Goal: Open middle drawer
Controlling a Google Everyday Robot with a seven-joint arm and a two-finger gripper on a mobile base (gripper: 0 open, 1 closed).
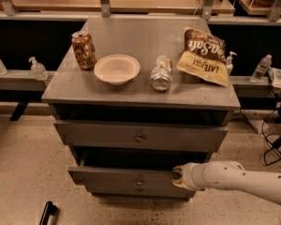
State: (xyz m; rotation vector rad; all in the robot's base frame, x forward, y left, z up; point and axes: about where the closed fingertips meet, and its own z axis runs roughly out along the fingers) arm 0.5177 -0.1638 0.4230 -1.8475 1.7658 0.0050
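Observation:
The grey cabinet (140, 95) has three drawers. The top drawer (140, 136) has a round knob. The middle drawer (126, 177), a low flat front with a small centre knob (139, 182), stands out from the cabinet with a dark gap above it. The lowest drawer (140, 191) shows just under it. My gripper (177, 177), on a white arm coming in from the right, is at the right end of the middle drawer's front, touching its upper edge.
On the cabinet top are a brown can (83, 49), a white bowl (116, 69), a lying silver can (161, 72) and a chip bag (203, 56). Ledges with small bottles run on both sides. Cables (274, 149) lie on the floor at the right.

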